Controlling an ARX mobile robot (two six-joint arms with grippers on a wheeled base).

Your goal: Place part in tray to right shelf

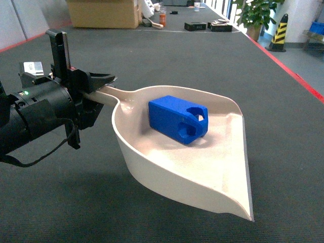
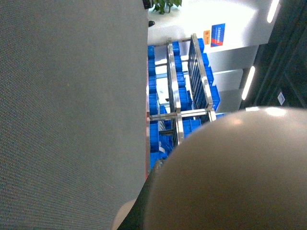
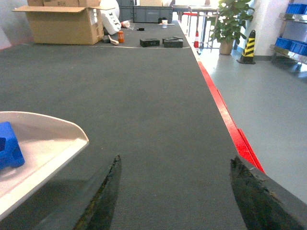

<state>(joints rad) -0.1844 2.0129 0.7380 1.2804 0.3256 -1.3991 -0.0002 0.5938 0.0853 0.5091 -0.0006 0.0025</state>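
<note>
At nine o'clock in the head view, the left pincer [image 1: 96,88] clamps the tray [image 1: 152,162] handle. Toward three o'clock, the blue part [image 1: 177,119] lies inside the tray. Farther right, the right pincer [image 3: 175,191] is wide open, holding nothing.

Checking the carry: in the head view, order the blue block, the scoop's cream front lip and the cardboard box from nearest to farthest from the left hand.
1. Bright-blue plastic block, in the cream scoop, right of the left hand.
2. Cream front lip, scoop's far right edge.
3. Brown cardboard box, far back on the work surface.
</note>
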